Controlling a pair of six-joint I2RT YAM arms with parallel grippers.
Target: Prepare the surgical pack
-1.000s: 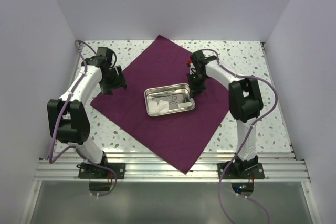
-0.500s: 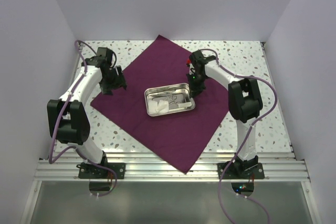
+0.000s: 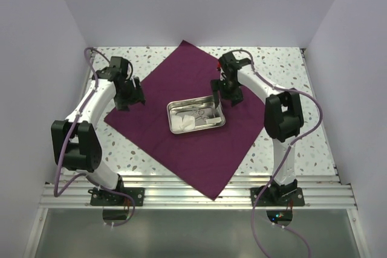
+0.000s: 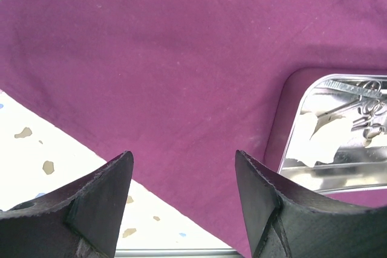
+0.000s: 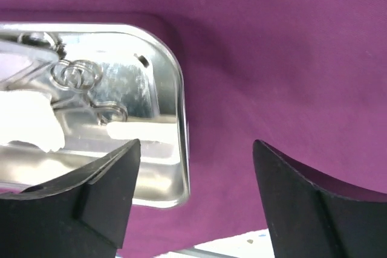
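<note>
The plum-purple cloth (image 3: pixel 181 143) lies spread as a diamond on the table. Near its middle stands the steel tray (image 3: pixel 172 119), holding silvery scissor-like instruments (image 3: pixel 199 111) and white gauze pads (image 3: pixel 185 122). My right gripper (image 3: pixel 225 96) hangs open over the tray's right end. In the right wrist view, the gripper (image 5: pixel 196 143) straddles the tray rim (image 5: pixel 180 119), with ring handles (image 5: pixel 75 74) and gauze (image 5: pixel 27 119) inside the tray. My left gripper (image 3: pixel 133 99) is open over the cloth's left edge. In the left wrist view, this gripper (image 4: pixel 182 155) holds nothing, cloth (image 4: pixel 181 58) below it.
The speckled tabletop (image 3: pixel 284 77) surrounds the cloth, and white walls close in the left, back and right sides. An aluminium rail (image 3: pixel 193 194) with both arm bases runs along the near edge. Bare table (image 4: pixel 36 149) shows beside the cloth's edge.
My right gripper has gone from shut at the tray's right end to wide open and has drawn back slightly. The left arm has barely shifted, and the tray stays in place.
</note>
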